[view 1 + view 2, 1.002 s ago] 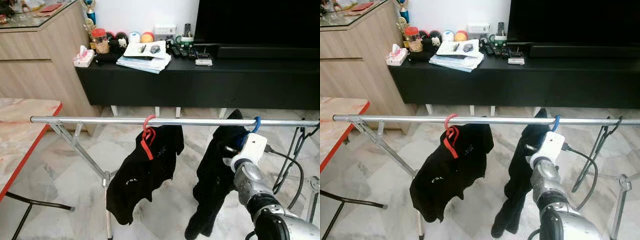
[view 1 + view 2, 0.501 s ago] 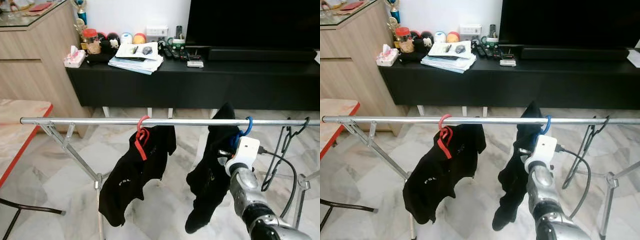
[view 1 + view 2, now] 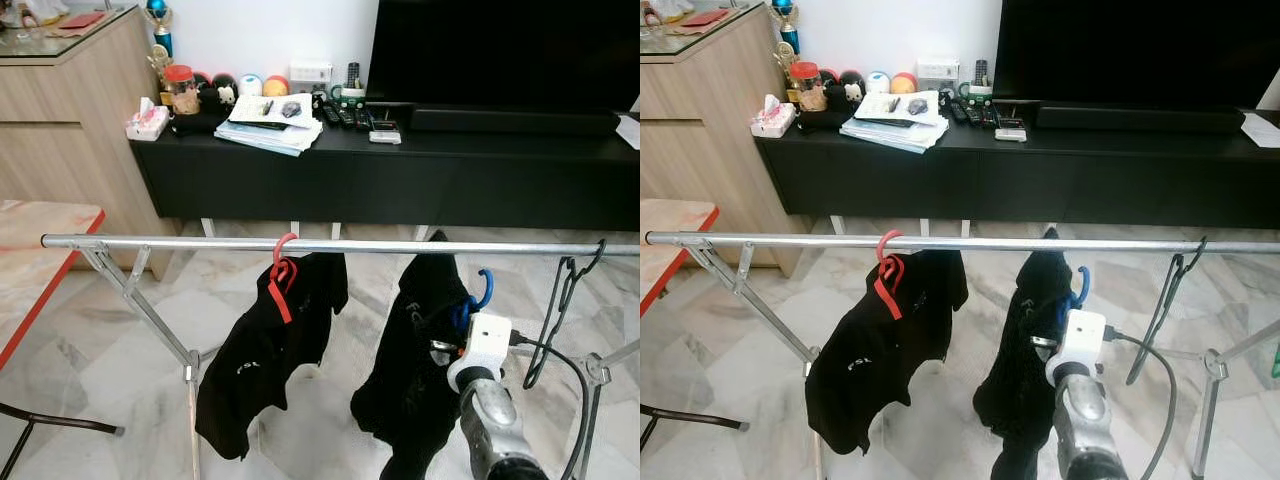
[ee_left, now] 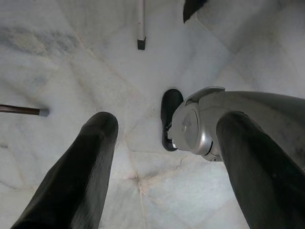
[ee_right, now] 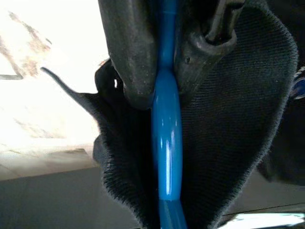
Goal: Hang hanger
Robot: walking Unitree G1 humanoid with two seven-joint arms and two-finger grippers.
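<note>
Below the silver clothes rail (image 3: 330, 244), toward its right end, the right tool (image 3: 452, 322) grips a blue hanger (image 5: 167, 143) that carries a black garment (image 3: 415, 360); the wrist view shows its two black fingers (image 5: 131, 52) clamped together on the blue shaft, with dark cloth bunched round them. The hanger's blue hook (image 3: 485, 288) stands just under the rail and is not on it, its open curl pointing up beside the white wrist housing (image 3: 484, 338). Further left along the rail a red hanger (image 3: 283, 272) is hooked over the bar, and a second black garment (image 3: 268, 355) droops from it. At the rail's far right end a bare black hanger (image 3: 568, 290) dangles from the bar. Behind the rail runs a long black cabinet (image 3: 400, 170) with a dark screen (image 3: 500, 50) on it, plus papers (image 3: 265, 125) and small oddments. Left of the rail sits the red-edged corner of a worktop (image 3: 40, 265). Marble floor (image 3: 90, 370) lies under the rail. Low over that floor the left tool (image 4: 167, 157) hangs with its fingers well apart, nothing between them.
</note>
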